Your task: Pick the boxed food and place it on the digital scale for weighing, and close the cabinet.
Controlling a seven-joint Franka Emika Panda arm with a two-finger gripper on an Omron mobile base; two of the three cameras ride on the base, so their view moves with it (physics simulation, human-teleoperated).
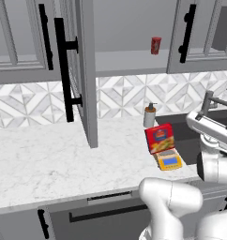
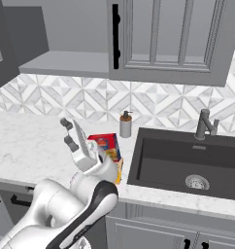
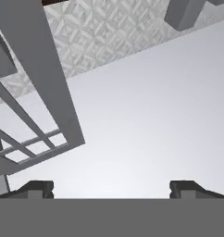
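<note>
The boxed food point(image 1: 160, 138), red with a yellow picture, stands tilted on the back of the yellow digital scale point(image 1: 169, 161), near the counter's front edge beside the sink. My gripper point(image 2: 68, 133) hangs open and empty in the air left of the boxed food point(image 2: 108, 146), pointing up and away from it. In the hand view its fingertips point(image 3: 38, 187) stand wide apart with nothing between them, facing the cabinet and the backsplash. The cabinet's left door point(image 1: 85, 70) swings wide open over the counter, black bar handle point(image 1: 64, 70) outward; its inner shelf point(image 1: 129, 61) shows.
A small red can point(image 1: 155, 45) stands on the cabinet shelf. A grey soap dispenser point(image 1: 149, 116) sits at the backsplash behind the box. The dark sink point(image 2: 187, 165) with its faucet point(image 2: 205, 124) lies to the right. Marble counter point(image 1: 40, 159) spreads left below the open door.
</note>
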